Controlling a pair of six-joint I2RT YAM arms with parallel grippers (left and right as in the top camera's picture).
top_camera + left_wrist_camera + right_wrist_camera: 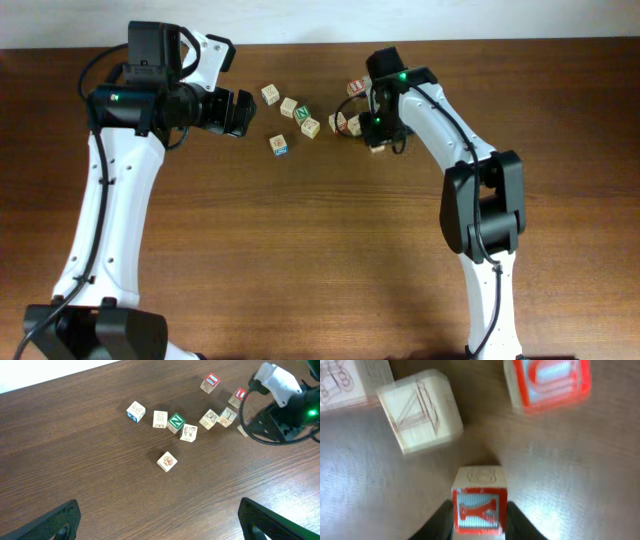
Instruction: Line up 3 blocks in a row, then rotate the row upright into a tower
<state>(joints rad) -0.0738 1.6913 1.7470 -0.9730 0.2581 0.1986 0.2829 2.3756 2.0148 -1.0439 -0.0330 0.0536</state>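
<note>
Snugly, right claw clasps block; red neighbour near.

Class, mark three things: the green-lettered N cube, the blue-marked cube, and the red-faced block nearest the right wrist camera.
green-lettered N cube (176,421): left wrist view, top face.
blue-marked cube (135,410): left wrist view, top face.
red-faced block (480,512): right wrist view, red printed face.

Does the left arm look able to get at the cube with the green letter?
Probably yes: the left end effector is open and empty, and the green-lettered cube lies not far ahead of it. Pale cubes crowd both its sides, so gripping it alone may be awkward.
</note>
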